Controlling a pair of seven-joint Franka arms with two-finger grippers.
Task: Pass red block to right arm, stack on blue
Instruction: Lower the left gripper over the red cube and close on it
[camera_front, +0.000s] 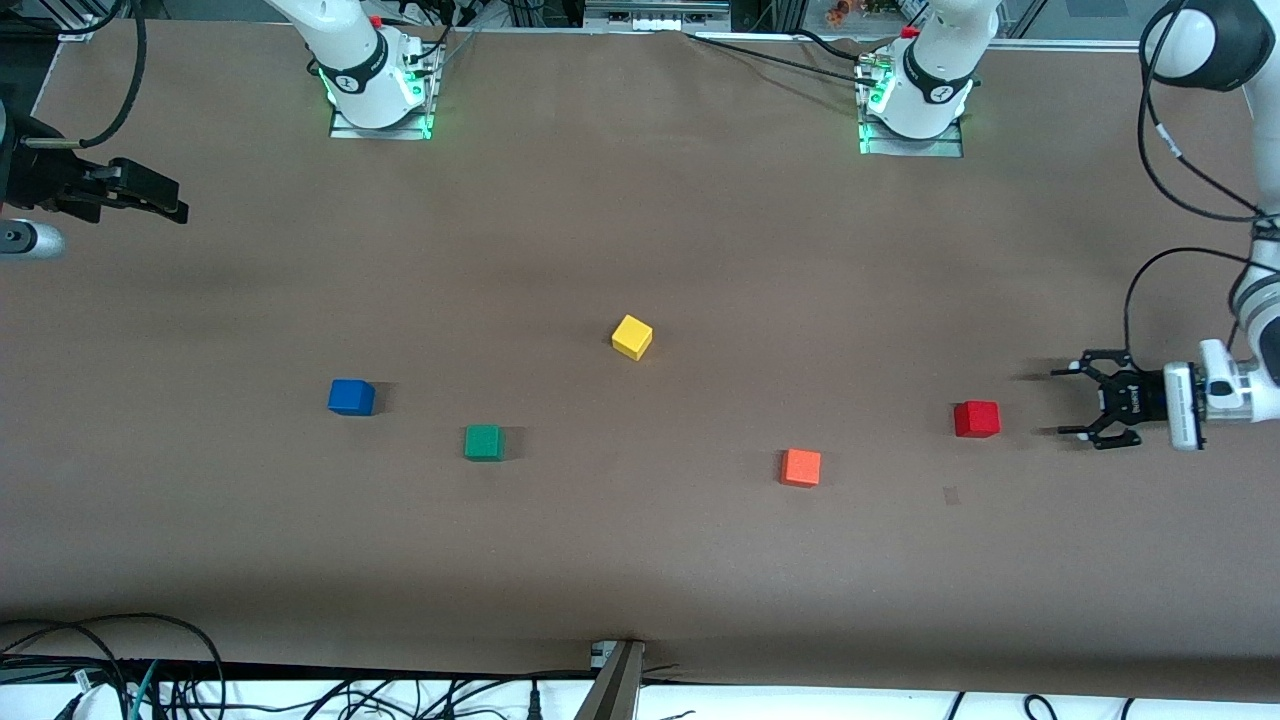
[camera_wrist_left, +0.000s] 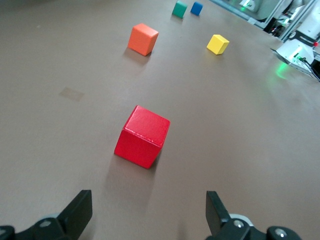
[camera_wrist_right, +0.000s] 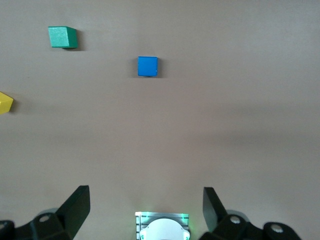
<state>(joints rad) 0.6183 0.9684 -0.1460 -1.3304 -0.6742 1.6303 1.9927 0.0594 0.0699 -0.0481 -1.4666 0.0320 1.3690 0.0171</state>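
The red block (camera_front: 976, 419) sat on the brown table (camera_front: 640, 250) toward the left arm's end, just beside the left gripper (camera_front: 1068, 403), whose fingers stood spread wide and level with the block, apart from it and holding nothing. In the left wrist view the red block (camera_wrist_left: 142, 136) lay between and ahead of the two black fingertips (camera_wrist_left: 80, 210), turned slightly so that one corner faced the camera. The blue block (camera_front: 351, 397) rested well apart from it, toward the right arm's end, with a green cube (camera_front: 484, 442) beside it, a yellow cube (camera_front: 632, 337) near the table's middle and an orange cube (camera_front: 801, 467) near the red one. The right gripper (camera_front: 150, 195) hung at the edge of the front view over the right arm's end of the table, much of the arm cut off; the right wrist view showed its fingertips (camera_wrist_right: 77, 205) wide apart and empty, high above the blue block (camera_wrist_right: 148, 66). Both arm bases glowed green along the table's edge, and loose black cables (camera_front: 120, 680) trailed along the edge nearest the front camera.
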